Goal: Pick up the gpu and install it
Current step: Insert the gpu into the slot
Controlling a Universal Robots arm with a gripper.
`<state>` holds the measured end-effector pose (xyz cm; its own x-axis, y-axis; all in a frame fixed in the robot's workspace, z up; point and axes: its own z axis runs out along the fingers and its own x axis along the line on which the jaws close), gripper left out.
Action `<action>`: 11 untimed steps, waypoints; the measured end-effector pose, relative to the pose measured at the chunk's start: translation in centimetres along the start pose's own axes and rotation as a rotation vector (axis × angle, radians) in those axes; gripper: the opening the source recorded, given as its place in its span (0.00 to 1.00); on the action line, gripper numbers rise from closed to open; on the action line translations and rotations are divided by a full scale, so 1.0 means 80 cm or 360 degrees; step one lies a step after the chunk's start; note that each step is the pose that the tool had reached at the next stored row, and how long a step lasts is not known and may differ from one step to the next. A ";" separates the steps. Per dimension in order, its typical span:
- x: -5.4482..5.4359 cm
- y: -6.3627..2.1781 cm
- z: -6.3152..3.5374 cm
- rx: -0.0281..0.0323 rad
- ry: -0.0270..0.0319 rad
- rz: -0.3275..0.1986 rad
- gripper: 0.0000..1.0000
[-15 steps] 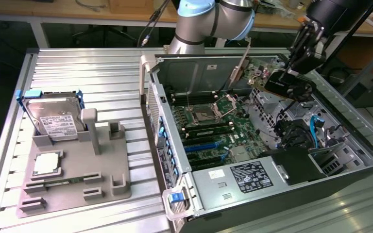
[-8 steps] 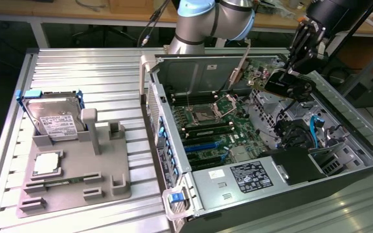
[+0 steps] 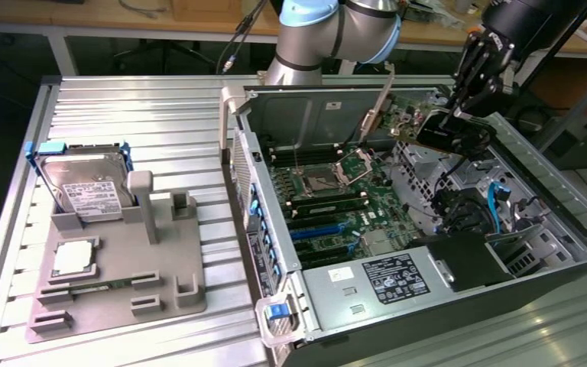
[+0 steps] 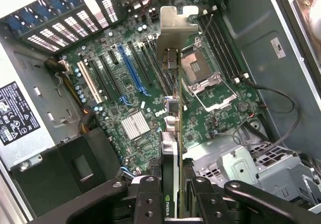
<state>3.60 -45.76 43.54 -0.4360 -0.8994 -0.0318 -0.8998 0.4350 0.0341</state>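
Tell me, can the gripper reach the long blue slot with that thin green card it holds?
Probably yes: the gripper holds the thin green card over the open metal case, and nothing covers the long blue slot, though black slots sit close beside it.

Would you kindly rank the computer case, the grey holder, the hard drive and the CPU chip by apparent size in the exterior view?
Largest to smallest:
1. computer case
2. grey holder
3. hard drive
4. CPU chip
The drive and chip sit close together on the holder, so their order is safe.
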 end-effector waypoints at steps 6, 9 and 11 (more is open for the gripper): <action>0.000 0.000 0.000 -0.00019 0.00022 -0.0062 0.27; 0.000 0.000 0.000 -0.00029 0.00031 -0.0091 0.27; 0.000 0.000 0.000 -0.00036 0.00038 -0.0112 0.27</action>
<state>3.60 -45.76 43.54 -0.3715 -0.9279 -0.0318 -0.9282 0.3705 0.0341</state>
